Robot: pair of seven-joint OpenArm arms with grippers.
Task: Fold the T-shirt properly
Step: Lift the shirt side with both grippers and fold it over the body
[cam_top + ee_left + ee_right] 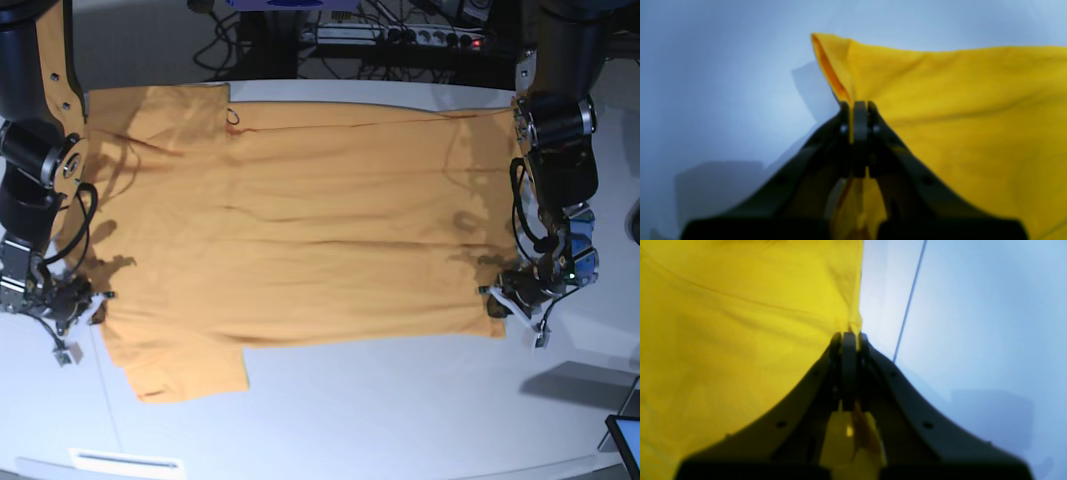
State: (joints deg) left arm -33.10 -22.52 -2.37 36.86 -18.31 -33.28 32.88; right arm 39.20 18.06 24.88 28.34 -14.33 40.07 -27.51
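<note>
Cloth fills most of the base view: the T-shirt (pixel 300 230) lies spread flat across the white table (pixel 350 420), a broad orange-yellow sheet with long shallow creases running across it and a short sleeve jutting out at each end of the side nearest the right arm. Only this overhead look shows the whole outline and both arms at opposite edges; it shows the cloth as duller and more orange than the wrist cameras do. From the left wrist, blurred, the left gripper (pixel 858 110) has its dark fingers pressed together on the shirt's edge, which rises from the pinch into a peaked fold with a darker orange inner face. From the right wrist, the right gripper (pixel 849 340) is likewise clamped on the garment's edge, bright yellow fabric hanging smooth to one side, with a thin seam line curving across it. A thin dark line (pixel 908 303) crosses the pale surface beyond.
</note>
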